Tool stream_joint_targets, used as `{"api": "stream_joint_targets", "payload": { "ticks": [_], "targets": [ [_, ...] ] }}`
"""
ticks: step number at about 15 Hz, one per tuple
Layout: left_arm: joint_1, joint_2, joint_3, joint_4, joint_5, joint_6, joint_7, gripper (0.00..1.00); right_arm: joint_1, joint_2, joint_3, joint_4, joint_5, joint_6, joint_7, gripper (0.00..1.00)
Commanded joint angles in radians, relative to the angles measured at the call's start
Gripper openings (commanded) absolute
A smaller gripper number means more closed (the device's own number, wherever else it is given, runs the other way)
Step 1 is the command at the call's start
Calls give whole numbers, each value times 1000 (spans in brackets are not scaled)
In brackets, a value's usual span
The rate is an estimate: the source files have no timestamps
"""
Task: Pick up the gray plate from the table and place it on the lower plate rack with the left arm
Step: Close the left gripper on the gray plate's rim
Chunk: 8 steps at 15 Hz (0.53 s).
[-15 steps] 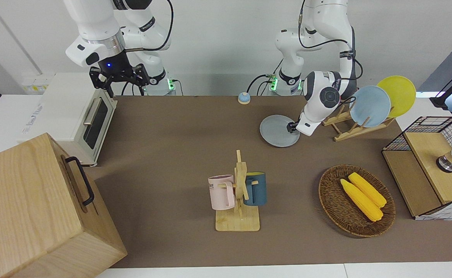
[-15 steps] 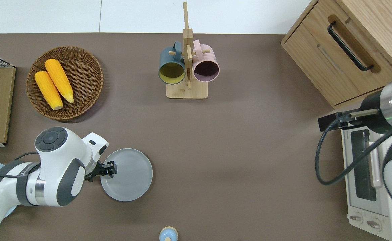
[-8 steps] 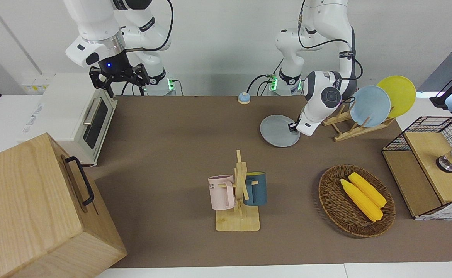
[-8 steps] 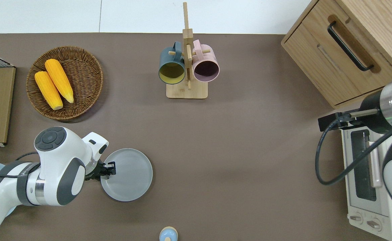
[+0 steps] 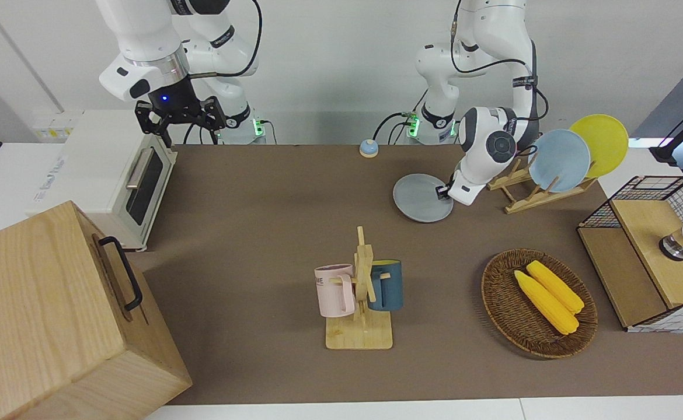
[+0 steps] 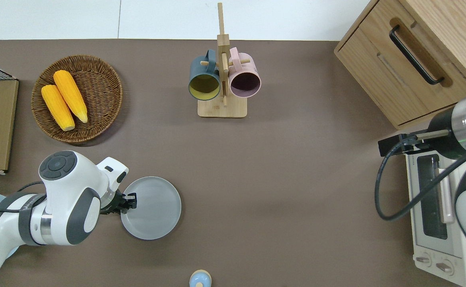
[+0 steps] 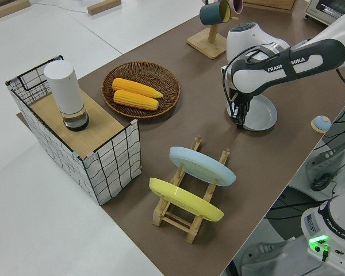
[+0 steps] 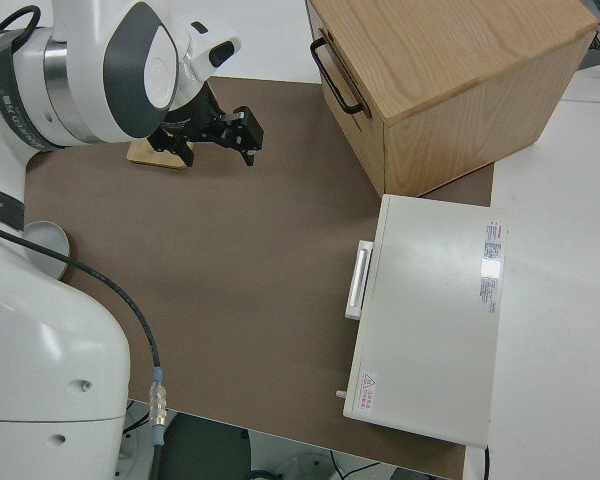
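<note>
Gray plate: the round matte gray dinner plate [image 6: 151, 208] lies flat on the brown desk [image 6: 280, 179], at the left arm's end and close to the robots' edge.
Left claw: the small black claw [image 6: 130, 201] of the white left arm [image 6: 67, 199] sits at the plate's rim, on the side toward the left arm's end of the desk; its fingers [image 5: 442, 192] look closed on that rim, one above and one below, though the lower one is hidden in every view.
Plate lift: whether the gripped edge has left the desk cannot be told.
Right claw: the black claw [image 5: 179, 119] under the blue wrist light is parked, its fingers spread apart and holding nothing.
Lower plate rack: the small light-wood rack [image 7: 187, 198] stands toward the left arm's end of the desk from the gray plate; a light blue plate [image 7: 202, 165] and a yellow plate [image 7: 185, 199] lean in its slots, while the slots closest to the gray plate are bare.
Farther out: a round wicker basket [image 6: 97, 79] with two yellow corn cobs [image 6: 63, 99], and a wooden mug tree [image 6: 222, 75] carrying a dark blue mug [image 6: 204, 79] and a pink mug [image 6: 245, 79].
Cut off: the overhead view shows only a sliver of the blue plate under the left arm, and the rack not at all.
</note>
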Motion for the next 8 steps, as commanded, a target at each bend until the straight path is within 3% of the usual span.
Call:
{"api": "stream_joint_targets", "payload": {
  "ticks": [1, 5, 8],
  "targets": [
    [-2, 16, 12, -3, 2, 19, -16, 0, -19, -3, 16, 9, -2, -14, 12, 983],
    [-2, -3, 23, 8, 5, -14, -13, 0, -19, -3, 17, 9, -2, -14, 12, 983],
    [1, -18, 48, 72, 13, -105, 1, 0, -19, -3, 17, 9, -2, -14, 12, 983]
  ]
}}
